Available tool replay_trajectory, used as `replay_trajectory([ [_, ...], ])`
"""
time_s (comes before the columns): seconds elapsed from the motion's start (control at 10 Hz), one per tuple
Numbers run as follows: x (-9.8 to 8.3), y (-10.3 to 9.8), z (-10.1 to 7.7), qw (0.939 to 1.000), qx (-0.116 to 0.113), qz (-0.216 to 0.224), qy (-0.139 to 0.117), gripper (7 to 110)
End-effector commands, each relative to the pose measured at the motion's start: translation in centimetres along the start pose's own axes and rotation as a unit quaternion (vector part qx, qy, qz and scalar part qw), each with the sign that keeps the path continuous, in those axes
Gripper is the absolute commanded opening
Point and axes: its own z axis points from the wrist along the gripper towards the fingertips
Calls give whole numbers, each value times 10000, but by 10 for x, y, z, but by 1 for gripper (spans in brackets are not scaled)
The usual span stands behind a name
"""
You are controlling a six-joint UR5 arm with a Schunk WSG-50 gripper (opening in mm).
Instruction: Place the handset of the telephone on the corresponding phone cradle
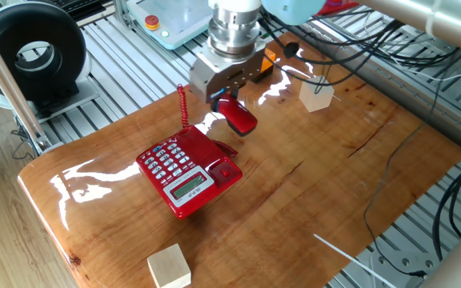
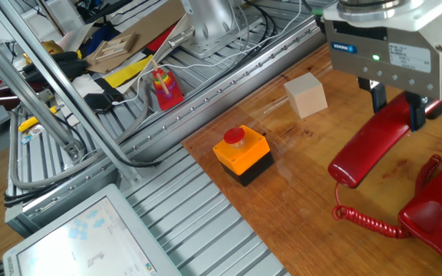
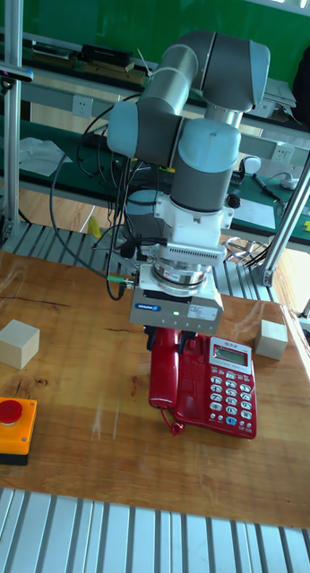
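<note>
My gripper (image 1: 223, 94) is shut on the middle of the glossy red handset (image 1: 238, 119), which hangs tilted in the air just beyond the red telephone (image 1: 186, 173). The keyless phone cradle (image 1: 217, 154) lies empty along the side of the base nearest the handset. In the tall fixed view the handset (image 3: 164, 376) hangs lengthwise at the left edge of the telephone (image 3: 228, 385), under the gripper (image 3: 173, 337). Its coiled cord (image 2: 367, 221) trails down to the telephone (image 2: 440, 218). The other fixed view shows the fingers (image 2: 377, 94) clamped on the handset (image 2: 365, 151).
A wooden cube (image 1: 316, 96) sits to the right of the gripper and another cube (image 1: 169, 266) near the table's front edge. An orange box with a red button (image 2: 242, 153) stands near the table edge. Cables and aluminium rails surround the wooden table (image 1: 334, 184).
</note>
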Motion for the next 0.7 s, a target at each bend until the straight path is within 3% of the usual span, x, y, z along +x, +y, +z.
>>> replay_trajectory([
  [0.0,-8,6,2,9997,-67,251,-35,7],
  [0.6,9,37,0,9972,-236,712,52,7],
])
